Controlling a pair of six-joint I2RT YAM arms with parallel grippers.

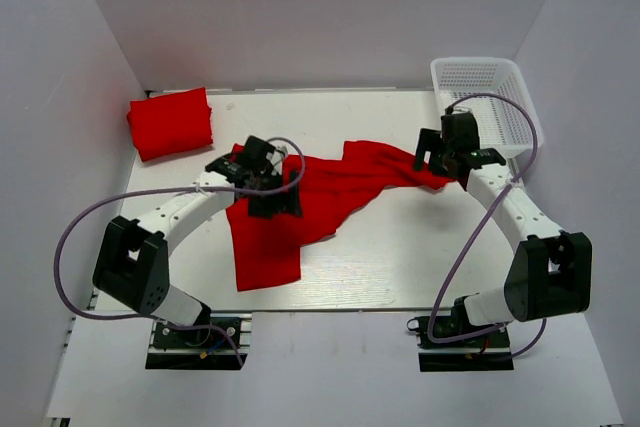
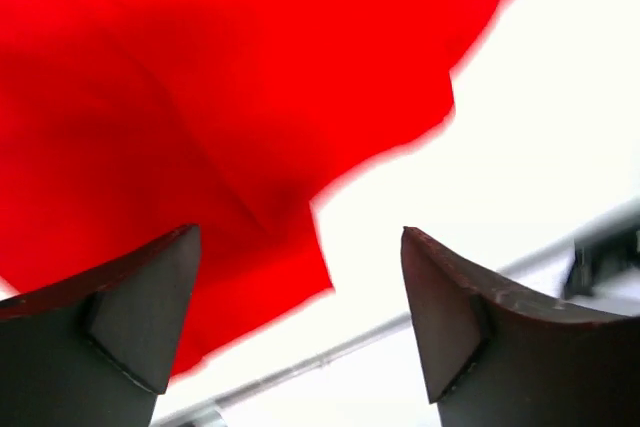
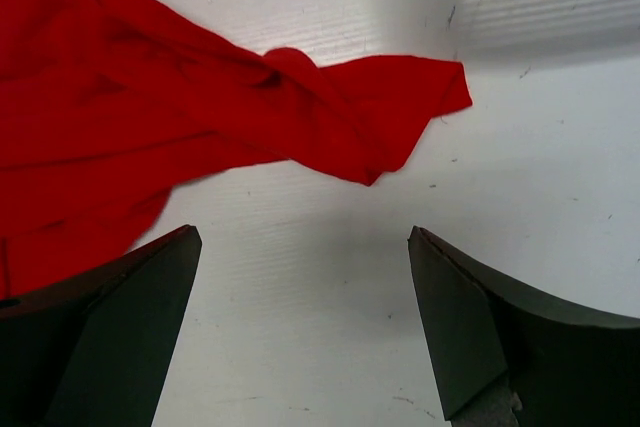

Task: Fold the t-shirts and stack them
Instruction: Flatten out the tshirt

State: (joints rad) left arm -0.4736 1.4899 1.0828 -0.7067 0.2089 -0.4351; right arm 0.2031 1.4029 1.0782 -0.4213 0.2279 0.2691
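The t-shirt (image 1: 300, 209) lies rumpled mid-bench (image 1: 400, 262), its long axis running from near left to far right. The left pincer (image 2: 300, 234) hovers spread and empty above its left half. The right pincer (image 3: 305, 232), also spread and empty, is just beside its right tip.

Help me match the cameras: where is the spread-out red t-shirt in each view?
Top external: t-shirt across the middle of the white table.
Left wrist: t-shirt fills the upper left.
Right wrist: t-shirt upper left, tip pointing right.
Shared landmark: the white table beneath it.
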